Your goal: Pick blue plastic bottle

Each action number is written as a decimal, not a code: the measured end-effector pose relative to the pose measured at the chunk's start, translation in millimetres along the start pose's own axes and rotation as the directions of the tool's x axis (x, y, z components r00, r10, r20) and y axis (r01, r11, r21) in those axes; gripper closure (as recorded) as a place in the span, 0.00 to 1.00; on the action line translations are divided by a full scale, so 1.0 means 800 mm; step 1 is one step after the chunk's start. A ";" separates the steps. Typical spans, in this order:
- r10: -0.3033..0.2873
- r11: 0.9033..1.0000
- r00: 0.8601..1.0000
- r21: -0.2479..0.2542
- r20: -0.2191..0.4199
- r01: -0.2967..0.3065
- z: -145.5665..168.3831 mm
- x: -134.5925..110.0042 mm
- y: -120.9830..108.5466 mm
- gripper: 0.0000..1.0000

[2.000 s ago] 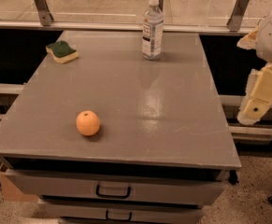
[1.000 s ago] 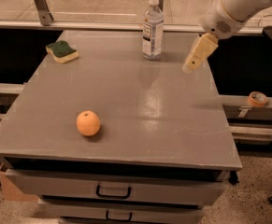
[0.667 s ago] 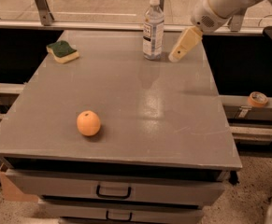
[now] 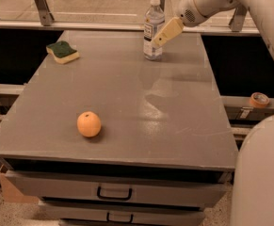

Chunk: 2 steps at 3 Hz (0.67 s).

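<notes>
The blue plastic bottle (image 4: 153,28) stands upright at the far edge of the grey table (image 4: 127,93). It is clear, with a white cap and a label band. My gripper (image 4: 161,37) reaches in from the upper right on a white arm. Its cream-coloured finger (image 4: 167,31) lies just right of the bottle and overlaps its side at label height. I cannot tell whether it touches the bottle.
An orange (image 4: 89,124) sits near the table's front left. A green and yellow sponge (image 4: 62,51) lies at the far left. A roll of tape (image 4: 259,100) rests on a ledge to the right. Drawers (image 4: 114,192) are below the table front.
The arm has swung in from the right side of the table, up and to the left, until the gripper is at the bottle. The bottle, orange and sponge have not moved.
</notes>
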<state>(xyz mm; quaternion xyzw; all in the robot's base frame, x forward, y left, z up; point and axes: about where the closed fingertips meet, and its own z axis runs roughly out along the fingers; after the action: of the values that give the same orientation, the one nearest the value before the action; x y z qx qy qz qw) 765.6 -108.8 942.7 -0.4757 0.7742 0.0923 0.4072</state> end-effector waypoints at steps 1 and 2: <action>0.049 0.999 0.995 -0.022 0.082 -0.047 0.030 -0.016 -0.005 0.00; 0.120 0.991 0.983 -0.067 0.137 -0.112 0.053 -0.019 -0.010 0.00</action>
<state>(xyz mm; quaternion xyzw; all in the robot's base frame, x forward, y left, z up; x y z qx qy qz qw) 798.0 -80.6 927.9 -0.4338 0.7670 0.1720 0.4404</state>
